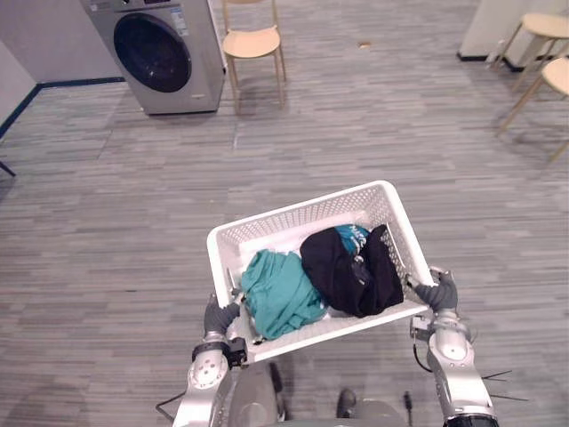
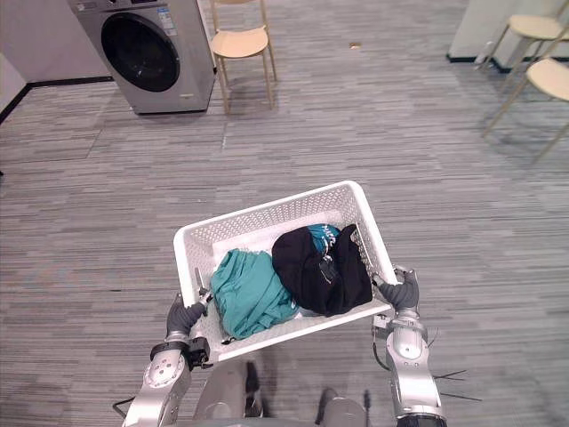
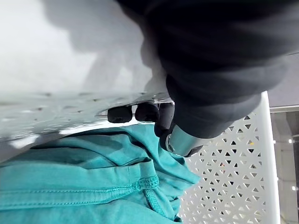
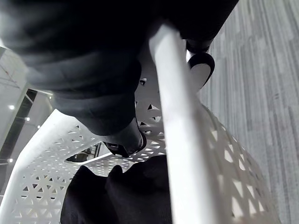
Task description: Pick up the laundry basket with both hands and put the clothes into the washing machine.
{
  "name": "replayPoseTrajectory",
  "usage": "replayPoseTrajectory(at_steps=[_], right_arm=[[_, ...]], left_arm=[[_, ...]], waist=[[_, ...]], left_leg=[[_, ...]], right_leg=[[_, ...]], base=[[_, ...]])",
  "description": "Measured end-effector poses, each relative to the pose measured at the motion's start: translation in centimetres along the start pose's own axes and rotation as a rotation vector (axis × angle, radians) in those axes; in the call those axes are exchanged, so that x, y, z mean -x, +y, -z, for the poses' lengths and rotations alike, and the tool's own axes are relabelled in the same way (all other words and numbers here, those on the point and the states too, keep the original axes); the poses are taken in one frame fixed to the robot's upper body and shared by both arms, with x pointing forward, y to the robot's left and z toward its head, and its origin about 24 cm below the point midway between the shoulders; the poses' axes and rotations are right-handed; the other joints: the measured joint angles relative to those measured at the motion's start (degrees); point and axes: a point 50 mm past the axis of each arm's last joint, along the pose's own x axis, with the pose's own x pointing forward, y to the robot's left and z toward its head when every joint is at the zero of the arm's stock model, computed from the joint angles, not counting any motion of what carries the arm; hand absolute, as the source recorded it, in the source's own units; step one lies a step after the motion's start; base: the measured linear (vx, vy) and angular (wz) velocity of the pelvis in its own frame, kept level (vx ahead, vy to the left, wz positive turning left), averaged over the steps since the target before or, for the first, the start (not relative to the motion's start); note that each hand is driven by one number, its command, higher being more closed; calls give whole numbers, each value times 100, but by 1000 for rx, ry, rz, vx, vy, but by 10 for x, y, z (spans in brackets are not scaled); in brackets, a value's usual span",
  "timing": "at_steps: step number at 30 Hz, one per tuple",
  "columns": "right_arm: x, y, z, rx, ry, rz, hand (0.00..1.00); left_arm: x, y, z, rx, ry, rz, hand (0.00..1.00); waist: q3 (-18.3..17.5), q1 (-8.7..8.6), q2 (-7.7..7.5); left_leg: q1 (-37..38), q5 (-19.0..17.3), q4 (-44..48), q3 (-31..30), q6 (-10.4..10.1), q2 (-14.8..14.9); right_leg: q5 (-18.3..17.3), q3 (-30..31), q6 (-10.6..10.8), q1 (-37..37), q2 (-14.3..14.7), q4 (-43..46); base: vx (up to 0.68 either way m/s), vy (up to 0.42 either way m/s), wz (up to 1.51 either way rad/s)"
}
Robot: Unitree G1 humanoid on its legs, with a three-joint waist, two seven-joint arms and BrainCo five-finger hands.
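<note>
**Holding the laundry basket – washer far off, ahead-left**

Both hands grip the white laundry basket [image 1: 284,222] by its short ends, the left hand [image 1: 218,316] and right hand [image 1: 440,292] each curled over the rim. The clothes [image 1: 347,267] lie inside. The washing machine [image 1: 164,53] stands well apart, on the left arm's side, beside a chair [image 1: 253,43].

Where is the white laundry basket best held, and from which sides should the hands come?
Grip the laundry basket by its rim at the two short ends, one hand from each side, curled over the rim, as the left hand and right hand do. It is wide and open-topped with clothes inside, so end grips likely keep it level.
</note>
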Motion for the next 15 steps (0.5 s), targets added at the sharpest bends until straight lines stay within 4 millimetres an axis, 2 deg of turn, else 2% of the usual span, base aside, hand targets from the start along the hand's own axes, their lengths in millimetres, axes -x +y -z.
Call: replayPoseTrajectory(at_steps=[1,2,3,4,5,6,7,8,9,10,11,12,13,14,15], right_arm=[[0,1,2,4,7,-3,100],[0,3,6,9,23,-6,100],[-1,6,7,6,31,-14,100],[-2,8,6,13,26,-24,100],[-2,10,6,10,28,-28,100],[-3,11,6,8,30,-33,100],[-5,15,6,-2,36,-38,100],[-5,22,15,-4,78,-47,100],[-1,23,23,1,111,-51,100],[1,24,28,2,133,-54,100],[4,27,28,-4,136,-64,100],[4,28,27,-4,127,-68,100],[4,28,26,-3,121,-70,100],[3,27,24,-3,107,-70,100],[2,24,24,0,106,-62,100]], left_arm=[[3,1,1,3,6,2,100],[4,2,1,-5,7,-1,100],[4,4,0,-11,7,-7,100],[3,6,-3,-11,-3,-14,100],[3,7,-3,-15,-2,-15,100],[4,8,-2,-18,2,-19,100],[4,11,-1,-30,6,-20,100],[2,15,0,-61,22,-18,100],[3,16,2,-74,37,-15,100],[5,18,4,-84,47,-15,100],[8,23,8,-100,60,-21,100],[7,24,6,-106,53,-19,100],[6,24,4,-109,45,-17,100],[2,24,0,-121,25,-9,100],[-3,21,-5,-128,6,8,100]], waist=[[1,37,67],[-9,169,25],[-25,181,-84],[-34,129,-141],[-32,153,-204],[-40,167,-255],[-6,141,-314],[100,87,-489],[111,61,-499],[115,29,-500],[84,-62,-430],[48,-101,-395],[44,-131,-387],[58,-203,-337],[78,-290,-301]], left_leg=[[39,582,-1424,-68,-244,-107],[106,1215,-1281,58,30,-204],[74,999,-1064,47,351,-329],[-71,599,-590,44,952,-434],[-89,210,-167,124,1198,-471],[-45,-31,-20,195,1211,-492],[122,-269,104,282,1252,-530],[719,-598,61,331,1247,-757],[1164,-710,-119,322,1250,-832],[1566,-728,-353,315,1253,-894],[2294,-728,-1008,290,1253,-928],[2644,-728,-1389,278,1252,-930],[2809,-727,-1567,259,1250,-934],[3130,-735,-1916,161,1137,-932],[3427,-762,-2195,57,932,-894]], right_leg=[[-114,42,178,348,-25,-294],[-220,249,275,660,-110,-511],[-230,319,265,733,-220,-514],[-114,359,511,682,-376,-141],[-282,506,766,355,-586,778],[-351,657,878,53,-698,1550],[-267,889,1177,-444,-842,2813],[-28,1093,1327,-1101,-1101,4943],[-102,970,1136,-1291,-1156,5655],[-188,816,828,-1425,-1201,5908],[-365,318,468,-1783,-1176,5859],[-486,-14,275,-2110,-1130,5577],[-538,-171,191,-2279,-1083,5326],[-577,-437,94,-2619,-931,4548],[-399,-598,64,-2900,-681,3213]], base=[[667,254,-23],[685,271,-29],[708,292,-12],[729,323,11],[716,318,3],[689,318,-22],[802,305,-23],[812,277,-11],[700,188,-2],[684,131,-9],[671,121,-16],[648,108,-15],[505,67,3],[619,58,24],[620,37,36]])
